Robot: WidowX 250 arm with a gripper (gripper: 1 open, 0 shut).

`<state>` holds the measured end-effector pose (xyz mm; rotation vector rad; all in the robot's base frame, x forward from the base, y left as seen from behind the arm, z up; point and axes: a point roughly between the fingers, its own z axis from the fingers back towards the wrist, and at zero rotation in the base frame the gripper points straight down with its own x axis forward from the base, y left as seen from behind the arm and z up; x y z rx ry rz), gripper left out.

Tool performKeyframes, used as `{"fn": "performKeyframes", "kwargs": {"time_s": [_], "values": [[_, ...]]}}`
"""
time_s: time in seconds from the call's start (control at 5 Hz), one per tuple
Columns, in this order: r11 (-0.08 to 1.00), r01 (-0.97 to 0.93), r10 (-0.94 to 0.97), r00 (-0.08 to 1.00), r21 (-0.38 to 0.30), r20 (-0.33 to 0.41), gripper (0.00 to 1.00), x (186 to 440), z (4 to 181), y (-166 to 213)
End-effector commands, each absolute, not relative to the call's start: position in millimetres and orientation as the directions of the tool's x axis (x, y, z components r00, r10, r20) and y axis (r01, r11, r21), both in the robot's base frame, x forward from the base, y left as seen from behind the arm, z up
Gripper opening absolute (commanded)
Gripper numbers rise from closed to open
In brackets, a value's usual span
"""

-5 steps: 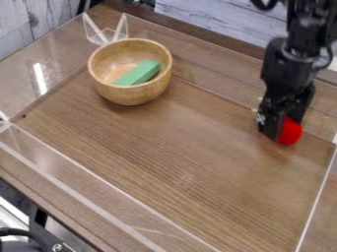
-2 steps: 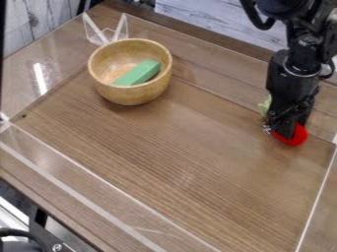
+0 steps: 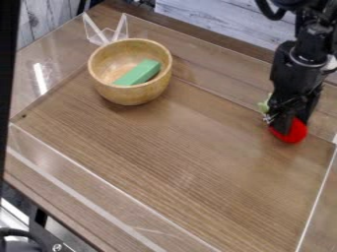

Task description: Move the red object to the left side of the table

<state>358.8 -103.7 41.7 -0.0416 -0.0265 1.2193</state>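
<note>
The red object [image 3: 293, 130], a small bright red toy fruit, rests on the brown wood-grain table [image 3: 171, 167] near its right edge. My black gripper [image 3: 282, 119] comes straight down on it from above. Its fingers have drawn in against the fruit's upper left part and cover that part, so the gripper is shut on it. The fruit's lower right side shows below the fingertips, and it still touches the tabletop.
A wooden bowl [image 3: 130, 74] holding a green block [image 3: 137, 72] stands at the back left. Low clear acrylic walls [image 3: 79, 202] run around the table's edge, with one close behind and right of the fruit.
The fingers stood wide around the fruit a second ago and have since narrowed onto it. The arm shifted slightly right and straightened. The fruit has moved a little.
</note>
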Motion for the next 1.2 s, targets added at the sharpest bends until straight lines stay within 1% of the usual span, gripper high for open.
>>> {"fn": "performKeyframes", "kwargs": {"time_s": [0.0, 0.2, 0.4, 0.6, 0.8, 1.0], "values": [[0.325, -0.941, 0.945, 0.326, -0.096, 0.004, 0.00, 373.2, 57.5, -105.7], [0.301, -0.949, 0.953, 0.302, -0.089, 0.003, 1.00, 375.1, 55.6, -108.5], [0.321, -0.943, 0.947, 0.322, -0.081, 0.002, 1.00, 376.4, 50.3, -108.1], [0.350, -0.933, 0.936, 0.351, -0.080, -0.007, 0.00, 377.1, 50.1, -107.3], [0.300, -0.947, 0.950, 0.308, -0.111, -0.059, 0.00, 377.7, 74.4, -106.0], [0.268, -0.953, 0.953, 0.283, -0.139, -0.109, 0.00, 374.8, 105.9, -103.6]]}}
